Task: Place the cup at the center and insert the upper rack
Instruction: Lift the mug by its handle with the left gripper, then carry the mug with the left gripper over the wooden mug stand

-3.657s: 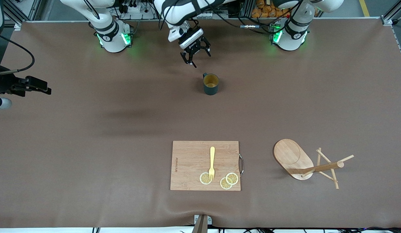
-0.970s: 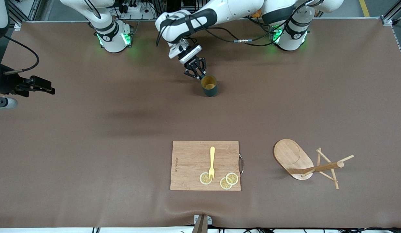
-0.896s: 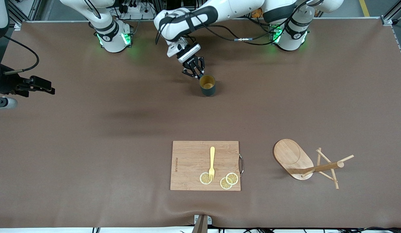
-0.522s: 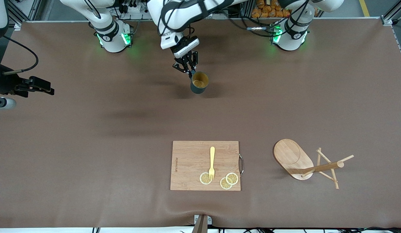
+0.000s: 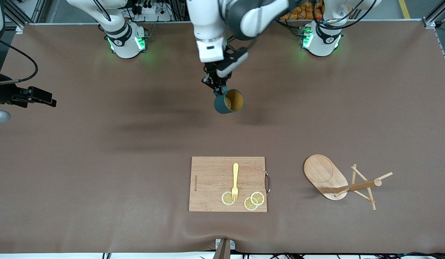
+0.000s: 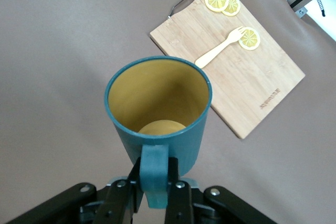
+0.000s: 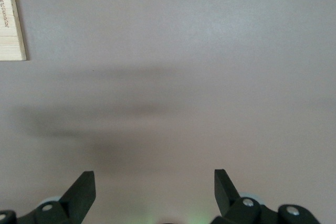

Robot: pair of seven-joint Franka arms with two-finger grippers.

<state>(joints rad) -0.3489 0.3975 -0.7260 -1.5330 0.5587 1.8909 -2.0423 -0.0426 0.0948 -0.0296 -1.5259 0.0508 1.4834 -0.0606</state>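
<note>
- The left gripper (image 5: 218, 88) is closed on the loop handle of the cup (image 5: 228, 101) and holds it in the air, over the bare part of the table (image 5: 100, 151) between the robots' edge and the middle.
- In the left wrist view, the fingers (image 6: 128, 195) pinch the handle from both sides, and the cup (image 6: 158, 109) hangs with its tan-yellow inside visible. In the front view it is tilted, the mouth turned partly sideways.
- The right gripper (image 7: 155, 192) has its jaws wide apart and holds nothing. It waits over bare table near the right arm's end.
- The mug tree (image 5: 339, 180) stands upright near the front edge, toward the left arm's end, its oval base flat on the table.
- The bamboo cutting board (image 5: 228, 183) lies at the middle of the front edge, with a yellow fork (image 5: 235, 181) and three lemon slices (image 5: 257, 198) on it.
- I judge that the step in hand is to carry the cup to the center of the table.
- To do it well, the cup should be turned upright before it goes down, because a handle grip lets the body swing.
- It should be lowered slowly until the bottom rests flat, and only then released.
- The place should be well apart from the cutting board, so that room is left for the mug tree.
</note>
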